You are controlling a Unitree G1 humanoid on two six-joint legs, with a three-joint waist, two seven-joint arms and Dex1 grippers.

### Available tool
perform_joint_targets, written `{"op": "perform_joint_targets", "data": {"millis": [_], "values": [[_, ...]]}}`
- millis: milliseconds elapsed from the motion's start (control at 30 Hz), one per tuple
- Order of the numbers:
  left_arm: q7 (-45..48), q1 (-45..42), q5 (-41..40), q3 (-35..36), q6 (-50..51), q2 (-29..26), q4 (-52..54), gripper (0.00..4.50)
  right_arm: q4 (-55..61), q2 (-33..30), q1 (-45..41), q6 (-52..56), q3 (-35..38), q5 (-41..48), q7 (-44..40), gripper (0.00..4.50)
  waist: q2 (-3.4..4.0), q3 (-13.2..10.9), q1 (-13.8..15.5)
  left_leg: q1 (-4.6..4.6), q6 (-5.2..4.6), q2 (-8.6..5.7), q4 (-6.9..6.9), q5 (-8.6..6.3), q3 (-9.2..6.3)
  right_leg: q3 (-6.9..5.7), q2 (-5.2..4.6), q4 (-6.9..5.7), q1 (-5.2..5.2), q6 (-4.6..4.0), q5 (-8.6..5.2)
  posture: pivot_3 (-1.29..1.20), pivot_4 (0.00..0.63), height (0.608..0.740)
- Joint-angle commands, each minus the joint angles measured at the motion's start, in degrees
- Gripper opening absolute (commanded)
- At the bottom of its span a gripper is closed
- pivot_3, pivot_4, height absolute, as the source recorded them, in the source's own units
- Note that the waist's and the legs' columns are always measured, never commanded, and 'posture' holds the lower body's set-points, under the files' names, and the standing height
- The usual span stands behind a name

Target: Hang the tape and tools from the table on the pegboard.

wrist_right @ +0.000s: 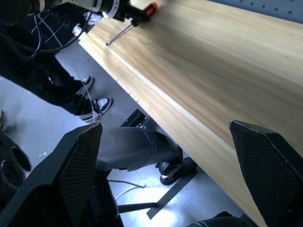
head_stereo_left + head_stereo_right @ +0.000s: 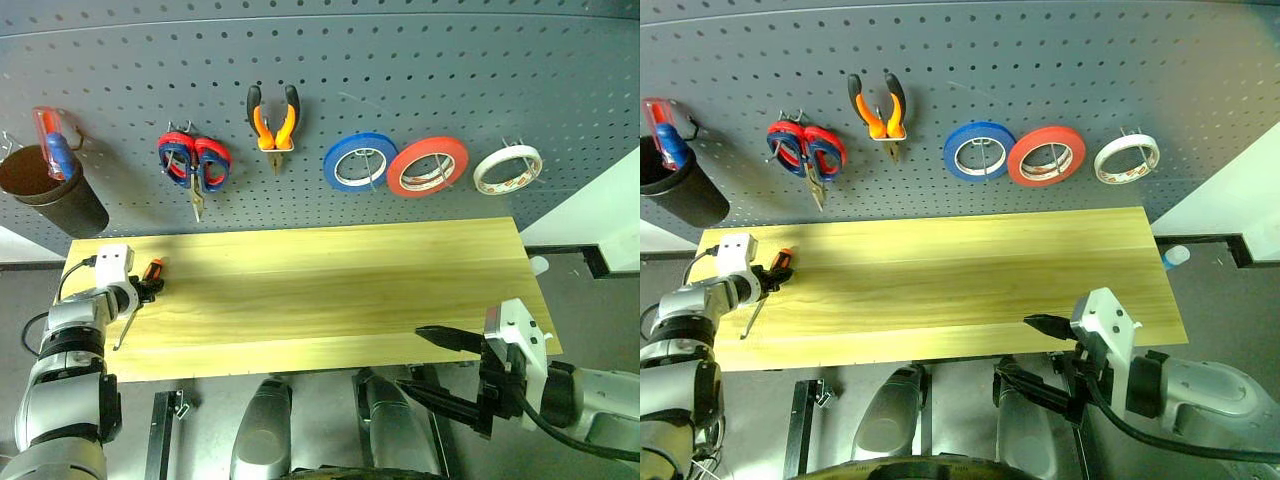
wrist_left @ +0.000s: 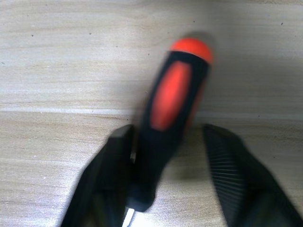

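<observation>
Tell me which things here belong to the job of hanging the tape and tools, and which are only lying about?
Belong to the job:
- screwdriver on the table, between the left gripper fingers
- pegboard
- red tape, hung
- pliers, hung

Just there:
- blue tape
- white tape
- red-handled scissors
- dark cup

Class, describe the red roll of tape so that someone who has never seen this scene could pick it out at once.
Start at the dark grey pegboard behind the wooden table and find the row of three tape rolls hanging towards its right. The red roll of tape is the middle one, overlapping the blue roll on its left, with the white roll hanging apart on its right. Its bright red ring sets it apart.
</observation>
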State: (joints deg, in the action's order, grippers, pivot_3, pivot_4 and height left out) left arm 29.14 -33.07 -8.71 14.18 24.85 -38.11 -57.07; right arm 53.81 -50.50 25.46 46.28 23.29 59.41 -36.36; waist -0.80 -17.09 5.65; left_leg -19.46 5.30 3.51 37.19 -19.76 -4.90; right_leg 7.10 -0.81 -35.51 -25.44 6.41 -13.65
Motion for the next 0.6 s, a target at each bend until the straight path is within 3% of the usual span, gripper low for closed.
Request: {"op": "perform_joint_targets", "data": {"millis": [33,300,600], "values": [[0.1,1.4,0.1,-0.1,1.1,0.0,0.0,0.9,1.5,-0.2,0.1,-0.4,0.0,1.4,0.7,4.5,0.01,0.0,-0.3,0.0,0.0,-0.01,0.0,0.0,0.0,0.0,-0.01,0.0,0.0,0.02,0.0,0.17,0.332,0.72],[1.0,2.9,-0.3,-0.3,2.4,0.3,3.8,0.86,1.4,0.0,-0.1,-0.8,-0.8,0.8,1.6,4.5,0.03,-0.3,-0.6,0.01,0.01,0.0,-0.01,0.0,0.0,0.0,-0.01,0.0,-0.01,0.07,-0.02,0.17,0.327,0.72],[3.2,15.3,-3.6,0.9,4.7,2.3,27.7,0.86,-3.3,2.3,-7.7,-3.2,-10.5,-5.7,2.2,4.5,-0.18,-0.2,-0.4,-0.06,0.29,0.02,-0.01,0.14,0.0,-0.03,-0.02,0.01,-0.05,0.14,-0.01,0.24,0.26,0.72]]}}
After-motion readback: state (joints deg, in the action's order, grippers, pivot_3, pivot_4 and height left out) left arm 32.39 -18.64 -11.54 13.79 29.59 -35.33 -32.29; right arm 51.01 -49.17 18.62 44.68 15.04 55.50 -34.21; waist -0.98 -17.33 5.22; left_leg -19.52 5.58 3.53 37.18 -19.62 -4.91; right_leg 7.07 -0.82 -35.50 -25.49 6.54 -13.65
